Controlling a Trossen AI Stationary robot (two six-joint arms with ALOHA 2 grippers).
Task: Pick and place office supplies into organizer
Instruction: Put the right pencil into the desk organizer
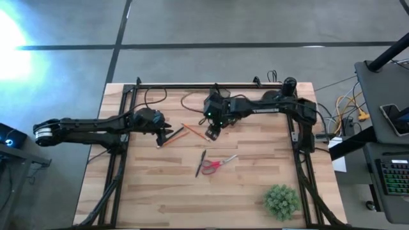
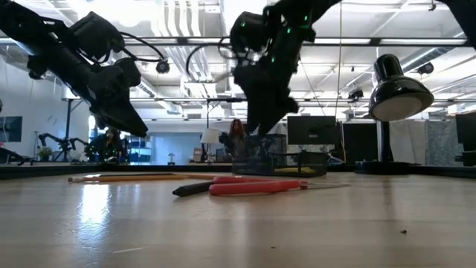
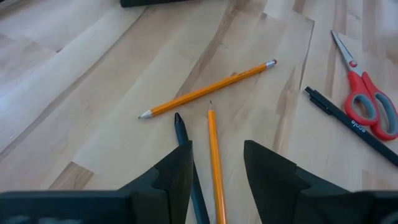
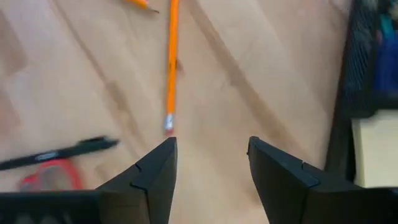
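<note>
Hovering left gripper (image 3: pixel 216 168), fingers apart, straddles an orange pencil (image 3: pixel 214 155) on the bench; best close squarely on it. Right gripper (image 4: pixel 211 177), fingers apart, empty beside the organizer (image 4: pixel 357 68).

Scissors (image 1: pixel 220 164) lie just right of pen (image 1: pixel 200 163), pencils (image 1: pixel 190 130) behind, plant (image 1: pixel 282 200) front-right

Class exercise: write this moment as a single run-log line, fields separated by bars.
left gripper: open over two pencils | right gripper: open, empty, beside organizer | scissors, pen: on table
</note>
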